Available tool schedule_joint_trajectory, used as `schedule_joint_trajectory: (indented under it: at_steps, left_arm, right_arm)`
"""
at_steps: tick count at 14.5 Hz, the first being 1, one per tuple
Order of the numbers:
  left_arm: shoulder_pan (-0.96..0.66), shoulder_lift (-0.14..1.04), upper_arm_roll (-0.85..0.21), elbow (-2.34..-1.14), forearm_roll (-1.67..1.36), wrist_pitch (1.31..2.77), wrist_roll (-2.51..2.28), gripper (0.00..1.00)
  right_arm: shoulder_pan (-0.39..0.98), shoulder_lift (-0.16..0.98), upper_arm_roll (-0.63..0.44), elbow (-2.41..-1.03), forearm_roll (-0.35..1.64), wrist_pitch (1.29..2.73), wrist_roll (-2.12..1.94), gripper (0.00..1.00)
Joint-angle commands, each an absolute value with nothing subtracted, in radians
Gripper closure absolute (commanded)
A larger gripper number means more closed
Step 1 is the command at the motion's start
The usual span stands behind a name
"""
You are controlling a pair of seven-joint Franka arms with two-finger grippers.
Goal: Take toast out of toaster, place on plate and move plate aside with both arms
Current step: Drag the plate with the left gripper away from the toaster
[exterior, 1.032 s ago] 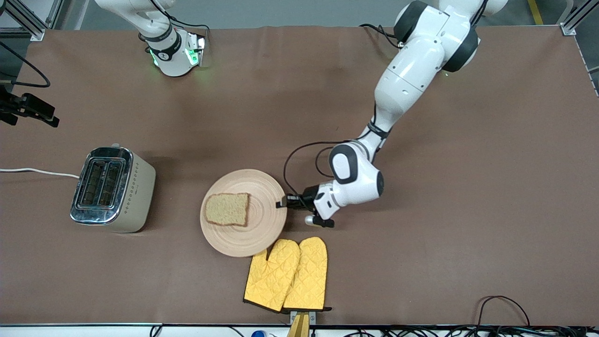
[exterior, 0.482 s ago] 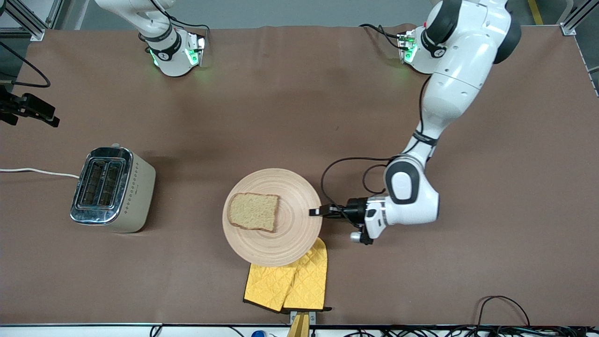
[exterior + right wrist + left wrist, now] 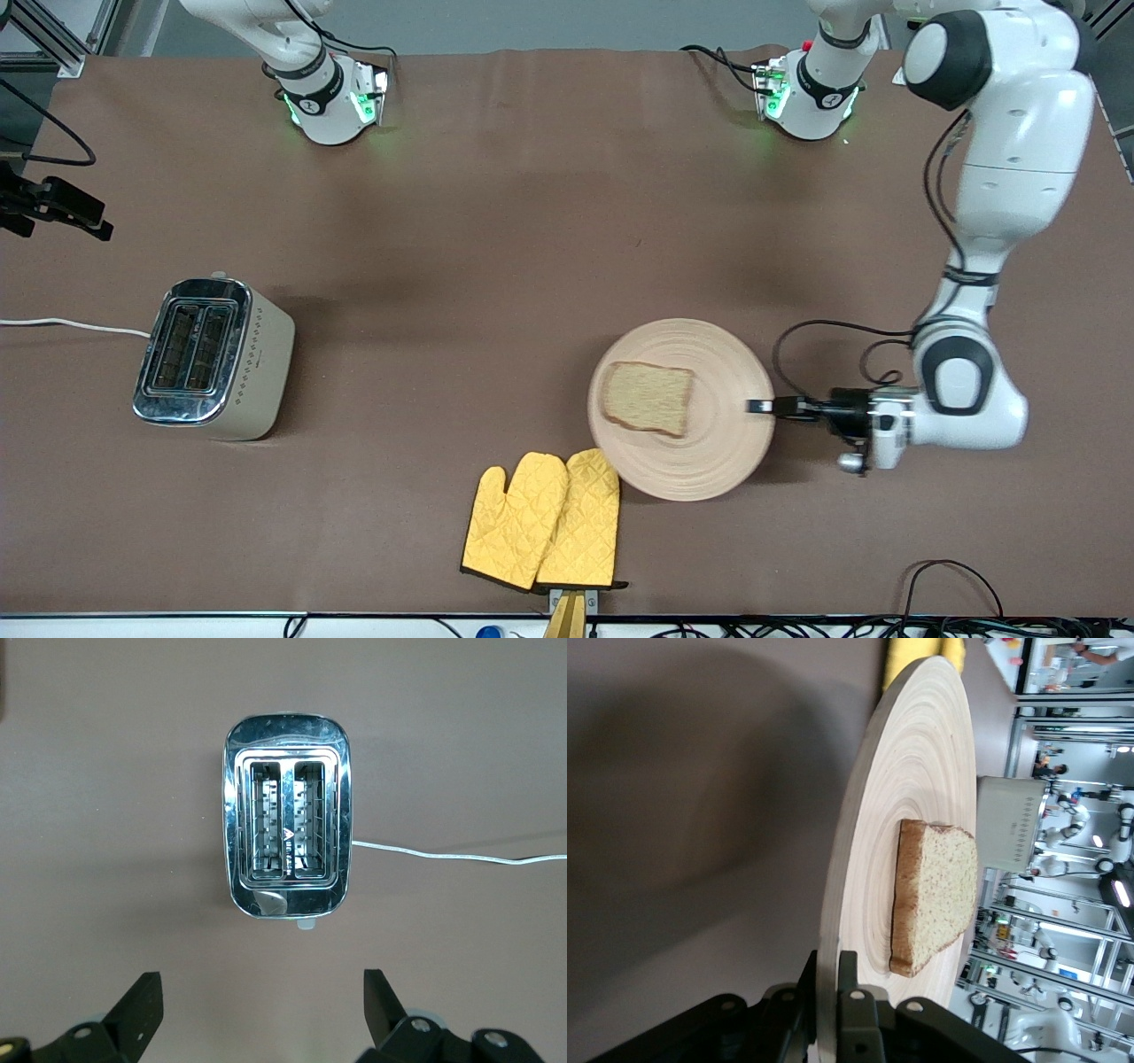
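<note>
The round light wooden plate [image 3: 709, 447] sits toward the left arm's end of the table, beside the yellow mitts. The brown toast [image 3: 648, 409] lies flat on it. My left gripper [image 3: 760, 407] is shut on the plate's rim, on the edge facing the left arm's end. In the left wrist view the plate [image 3: 912, 753] runs between the two fingers of my left gripper [image 3: 828, 961], with the toast [image 3: 939, 895] just past them. My right gripper [image 3: 263, 992] is open and empty over the toaster [image 3: 288, 842]; its black fingers show at the left edge of the front view.
The chrome toaster [image 3: 213, 359] stands toward the right arm's end, its slots empty and a white cord [image 3: 71, 326] trailing from it. Two yellow quilted oven mitts [image 3: 542, 521] lie near the front edge. The black thing at the left edge of the front view is my right gripper, held above the table.
My left gripper has moved the plate, with the toast on it, toward the left arm's end of the table, and it no longer covers the mitts. The right arm has not visibly moved.
</note>
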State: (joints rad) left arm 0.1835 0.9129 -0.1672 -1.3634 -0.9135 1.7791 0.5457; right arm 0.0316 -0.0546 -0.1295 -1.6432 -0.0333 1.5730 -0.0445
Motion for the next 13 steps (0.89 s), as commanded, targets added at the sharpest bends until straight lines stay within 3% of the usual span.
schedule_joint_trajectory:
  at_steps: [1,11,13]
  left_arm:
    - [0.274,0.870,-0.186,-1.393,-0.817,1.717,0.555,1.00]
    - [0.488,0.903,-0.184,-1.390,-0.698,1.684,0.856,1.00]
    - [0.508,0.917,-0.184,-1.390,-0.696,1.684,0.859,0.96]
  right_arm:
    - [0.017,-0.058,-0.121,-1.643,-0.023,1.566,-0.052,0.00]
    - [0.017,-0.058,-0.120,-1.643,-0.023,1.566,-0.052,0.00]
    - [0.018,-0.058,-0.120,-1.643,-0.023,1.566,-0.052,0.00]
